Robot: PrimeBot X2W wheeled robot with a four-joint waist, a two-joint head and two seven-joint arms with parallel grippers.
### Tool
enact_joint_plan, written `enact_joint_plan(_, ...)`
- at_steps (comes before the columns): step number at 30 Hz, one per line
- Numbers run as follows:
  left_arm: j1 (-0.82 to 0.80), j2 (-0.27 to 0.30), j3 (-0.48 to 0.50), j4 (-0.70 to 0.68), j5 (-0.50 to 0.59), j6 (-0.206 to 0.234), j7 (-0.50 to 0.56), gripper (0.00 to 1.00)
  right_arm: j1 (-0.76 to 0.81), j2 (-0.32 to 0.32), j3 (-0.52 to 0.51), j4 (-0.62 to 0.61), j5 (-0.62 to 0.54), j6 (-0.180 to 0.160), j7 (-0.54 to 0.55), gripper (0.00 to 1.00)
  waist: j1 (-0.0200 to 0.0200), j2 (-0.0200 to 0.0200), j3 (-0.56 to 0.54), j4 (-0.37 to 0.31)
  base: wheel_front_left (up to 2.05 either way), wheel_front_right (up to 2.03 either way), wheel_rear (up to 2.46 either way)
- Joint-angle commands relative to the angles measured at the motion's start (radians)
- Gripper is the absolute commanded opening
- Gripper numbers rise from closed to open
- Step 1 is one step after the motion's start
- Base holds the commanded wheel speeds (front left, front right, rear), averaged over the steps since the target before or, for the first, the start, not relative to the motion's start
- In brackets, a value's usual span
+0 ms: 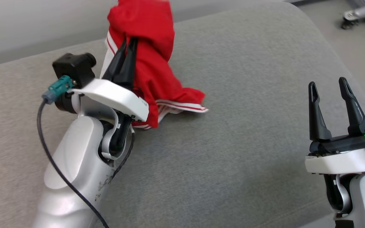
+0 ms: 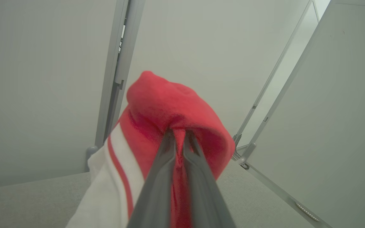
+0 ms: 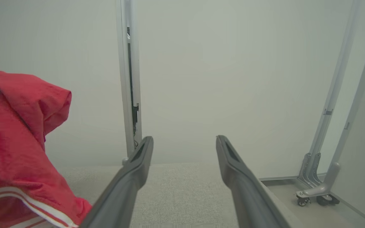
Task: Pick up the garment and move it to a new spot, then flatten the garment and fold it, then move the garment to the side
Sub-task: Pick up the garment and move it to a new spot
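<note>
nearest you, your right gripper [image 1: 328,84] is idling over the grey padded surface [image 1: 233,152] with its fingers spread wide, holding nothing. further out, your left gripper [image 1: 128,42] is pinching a fold of the red garment [image 1: 157,63], hoisting its top while the white-striped hem [image 1: 182,106] is trailing on the padding beside that wrist. you are, it seems, in the pick-and-move step; next you'll likely be opening your left gripper and letting it drop onto the padding for flattening.

The garment [image 1: 152,63], blurred on top, is cut off at 12 o'clock in the head view, at 9 o'clock in the right wrist view.
</note>
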Motion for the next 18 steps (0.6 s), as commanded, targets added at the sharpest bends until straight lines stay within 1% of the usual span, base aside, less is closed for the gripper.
enact_joint_plan(1, -0.016, 0.003, -0.006, 0.042, 0.015, -0.006, -0.02, 0.0, -0.011, 0.002, 0.002, 0.002, 0.009, 0.0, -0.005, 1.0, 0.0, 0.0, 0.046, -0.069, 0.0, 0.0, 0.0)
enact_joint_plan(6, -0.047, 0.002, -0.036, 0.226, 0.042, -0.014, -0.07, 0.0, -0.011, 0.011, 0.007, 0.008, 0.017, 0.0, -0.005, 1.0, 0.0, 0.0, 0.073, -0.119, 0.0, 0.0, 0.0)
enact_joint_plan(8, -0.059, 0.002, -0.056, 0.299, 0.062, -0.009, -0.077, 0.0, -0.012, 0.012, 0.011, 0.012, 0.021, 0.0, -0.005, 1.0, 0.0, 0.0, 0.077, -0.131, 0.0, 0.0, 0.0)
enact_joint_plan(9, -0.065, 0.003, -0.069, 0.333, 0.074, -0.009, -0.075, 0.42, -0.012, 0.013, 0.013, 0.014, 0.022, 0.0, -0.005, 1.0, 0.0, 0.0, 0.077, -0.136, 0.0, 0.0, 0.0)
enact_joint_plan(10, -0.073, 0.002, -0.078, 0.359, 0.078, -0.013, -0.078, 1.0, -0.012, 0.013, 0.015, 0.015, 0.022, 0.0, -0.005, 1.0, 0.0, 0.0, 0.077, -0.138, 0.0, 0.0, 0.0)
enact_joint_plan(14, -0.093, 0.0, -0.091, 0.439, 0.081, -0.024, -0.108, 1.0, -0.006, 0.015, 0.007, 0.02, 0.019, 0.0, -0.005, 1.0, 0.0, 0.0, 0.066, -0.13, 0.0, 0.0, 0.0)
enact_joint_plan(18, -0.111, -0.005, -0.085, 0.464, 0.065, -0.031, -0.145, 1.0, -0.003, 0.015, 0.002, 0.021, 0.013, 0.0, -0.005, 1.0, 0.0, 0.0, 0.05, -0.107, 0.0, 0.0, 0.0)
